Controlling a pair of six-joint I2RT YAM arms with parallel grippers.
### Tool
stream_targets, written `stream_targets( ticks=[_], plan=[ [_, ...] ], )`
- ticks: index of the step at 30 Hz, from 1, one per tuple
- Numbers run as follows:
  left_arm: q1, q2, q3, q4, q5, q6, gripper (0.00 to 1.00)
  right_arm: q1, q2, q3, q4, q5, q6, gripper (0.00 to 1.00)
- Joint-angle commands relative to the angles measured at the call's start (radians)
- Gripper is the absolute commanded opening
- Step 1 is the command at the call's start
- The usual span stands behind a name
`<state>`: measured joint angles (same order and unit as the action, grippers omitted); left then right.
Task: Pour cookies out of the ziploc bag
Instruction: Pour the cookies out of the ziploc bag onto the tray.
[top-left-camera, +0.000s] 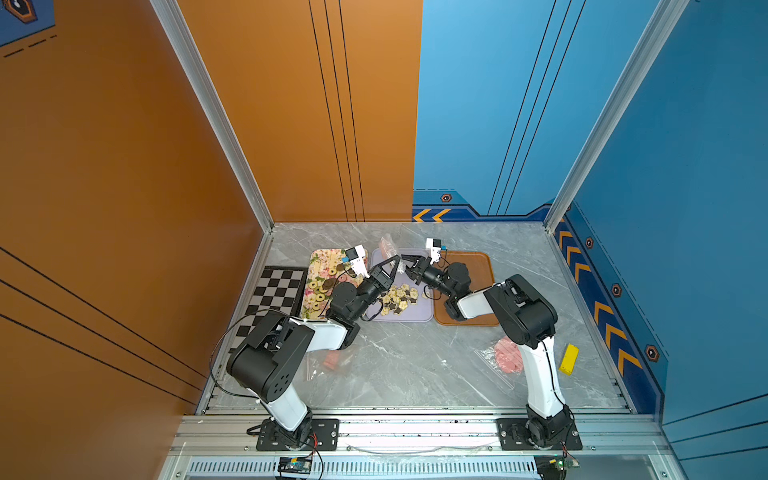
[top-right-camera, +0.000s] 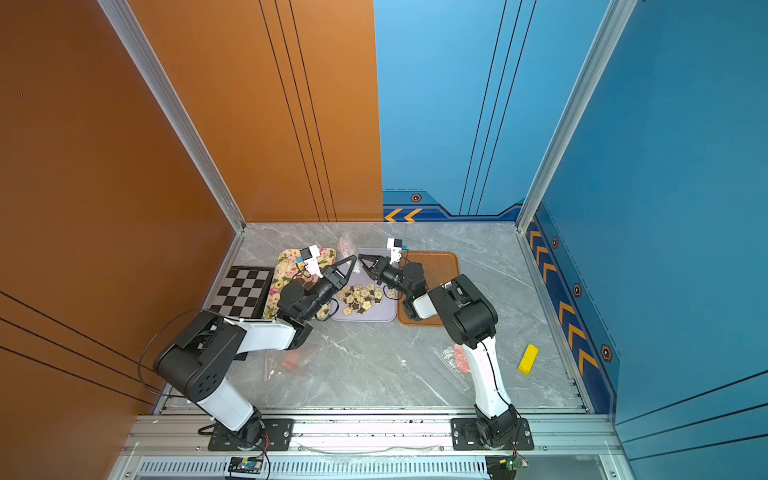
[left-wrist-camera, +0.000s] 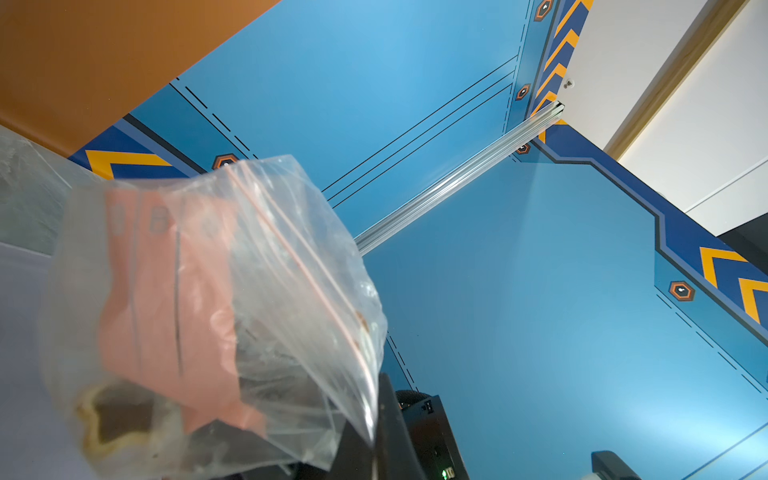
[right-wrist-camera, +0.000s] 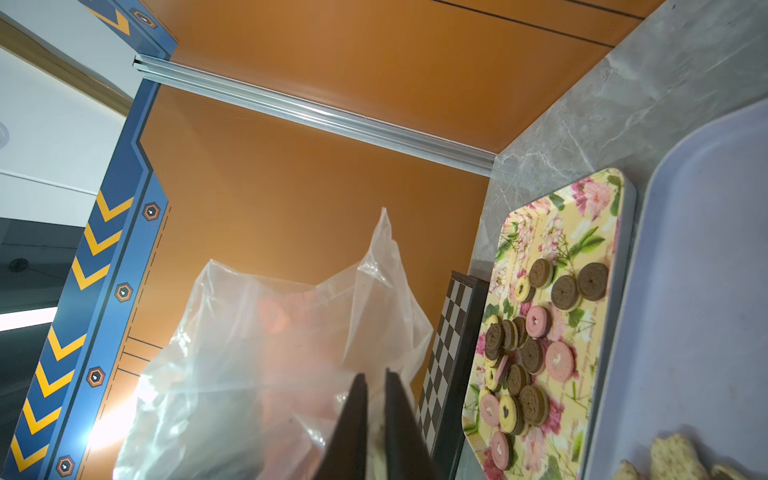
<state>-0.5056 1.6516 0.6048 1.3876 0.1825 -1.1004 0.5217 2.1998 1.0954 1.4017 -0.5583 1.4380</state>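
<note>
The clear ziploc bag (top-left-camera: 388, 247) with a pink label hangs over the far end of the lilac tray (top-left-camera: 422, 318), held between both grippers. My left gripper (top-left-camera: 395, 263) is shut on one side of the bag (left-wrist-camera: 216, 291). My right gripper (top-left-camera: 405, 261) is shut on the film of the bag (right-wrist-camera: 270, 353), its fingertips (right-wrist-camera: 360, 386) nearly together. Cream and dark star cookies (top-left-camera: 398, 299) lie heaped on the lilac tray. One star cookie (left-wrist-camera: 114, 422) shows through the bag's film; I cannot tell whether it is inside.
A floral tray (top-left-camera: 322, 255) with round brown, pink and yellow cookies (right-wrist-camera: 523, 365) stands left of the lilac one, a chessboard (top-left-camera: 274, 293) beyond it. An orange-brown tray (top-left-camera: 484, 266) lies under the right arm. Two other bags (top-left-camera: 505, 355) (top-left-camera: 332, 361) and a yellow block (top-left-camera: 568, 359) lie nearer the front.
</note>
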Motion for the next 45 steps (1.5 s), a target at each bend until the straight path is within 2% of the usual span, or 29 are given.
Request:
stream_targets(
  ticks=[1, 2, 4, 8, 13, 14, 16, 18, 20, 21, 24, 25, 27, 28, 29, 30, 32, 33, 34, 36, 37, 39, 42, 45],
  plan=[
    [0.007, -0.042, -0.046, 0.022, -0.049, 0.002, 0.0, 0.021, -0.065, -0.071, 0.019, 0.065, -0.05, 0.0],
    [0.021, -0.048, -0.056, 0.021, -0.041, -0.009, 0.0, 0.017, -0.113, -0.147, 0.017, 0.113, -0.075, 0.0],
    [0.054, -0.061, -0.073, 0.022, -0.024, -0.036, 0.0, -0.017, -0.194, -0.222, 0.016, 0.098, -0.085, 0.0],
    [0.07, -0.04, -0.056, 0.022, 0.031, -0.046, 0.0, -0.081, -0.208, -0.225, 0.017, -0.005, -0.026, 0.0],
    [0.068, -0.007, -0.044, 0.021, 0.066, -0.038, 0.0, -0.106, -0.218, -0.263, 0.016, -0.042, -0.043, 0.0],
    [0.071, 0.001, -0.047, 0.022, 0.07, -0.038, 0.02, -0.109, -0.219, -0.264, 0.017, -0.049, -0.045, 0.0],
    [0.079, 0.026, -0.05, 0.022, 0.081, -0.024, 0.18, -0.116, -0.214, -0.255, 0.016, -0.066, -0.034, 0.0],
    [0.083, 0.057, -0.049, 0.021, 0.098, 0.011, 0.26, -0.126, -0.207, -0.229, 0.013, -0.096, -0.016, 0.0],
    [0.088, 0.093, -0.064, 0.022, 0.087, 0.037, 0.41, -0.135, -0.207, -0.192, -0.041, -0.131, -0.01, 0.0],
    [0.089, 0.108, -0.074, 0.022, 0.082, 0.05, 0.53, -0.138, -0.215, -0.173, -0.093, -0.147, -0.026, 0.0],
    [0.097, 0.106, -0.097, 0.022, 0.098, 0.096, 0.76, -0.135, -0.282, -0.129, -0.331, -0.178, -0.156, 0.0],
    [0.102, 0.088, -0.116, 0.021, 0.09, 0.115, 0.8, -0.129, -0.329, -0.1, -0.509, -0.179, -0.262, 0.0],
    [0.113, 0.05, -0.147, 0.001, 0.071, 0.157, 0.85, -0.091, -0.439, -0.006, -0.965, -0.113, -0.567, 0.0],
    [0.116, 0.027, -0.154, -0.036, 0.058, 0.185, 0.85, -0.045, -0.487, 0.108, -1.301, 0.004, -0.799, 0.0],
    [0.115, 0.006, -0.154, -0.079, 0.047, 0.221, 0.85, -0.012, -0.498, 0.188, -1.486, 0.109, -0.921, 0.0],
    [0.111, -0.009, -0.151, -0.122, 0.034, 0.252, 0.85, -0.002, -0.49, 0.237, -1.552, 0.168, -0.971, 0.0],
    [0.098, -0.025, -0.149, -0.174, 0.001, 0.297, 0.85, -0.045, -0.439, 0.272, -1.485, 0.03, -0.845, 0.0],
    [0.098, -0.026, -0.155, -0.174, -0.013, 0.301, 0.92, -0.047, -0.424, 0.287, -1.467, -0.01, -0.817, 0.0],
    [0.098, -0.027, -0.166, -0.174, -0.036, 0.305, 0.95, -0.023, -0.417, 0.337, -1.561, 0.036, -0.879, 0.0],
    [0.099, -0.035, -0.185, -0.191, -0.069, 0.331, 0.99, 0.044, -0.387, 0.457, -1.776, 0.212, -1.041, 0.0],
    [0.1, -0.039, -0.19, -0.203, -0.083, 0.346, 0.98, 0.047, -0.346, 0.504, -1.822, 0.215, -1.052, 0.0],
    [0.104, -0.044, -0.198, -0.203, -0.08, 0.354, 0.98, 0.03, -0.298, 0.552, -1.836, 0.132, -1.015, 0.0],
    [0.106, -0.056, -0.204, -0.205, -0.076, 0.362, 0.98, 0.06, -0.298, 0.587, -1.895, 0.232, -1.062, 0.0],
    [0.122, -0.054, -0.211, -0.203, -0.064, 0.356, 0.98, 0.06, -0.272, 0.64, -1.978, 0.256, -1.093, 0.0]
  ],
)
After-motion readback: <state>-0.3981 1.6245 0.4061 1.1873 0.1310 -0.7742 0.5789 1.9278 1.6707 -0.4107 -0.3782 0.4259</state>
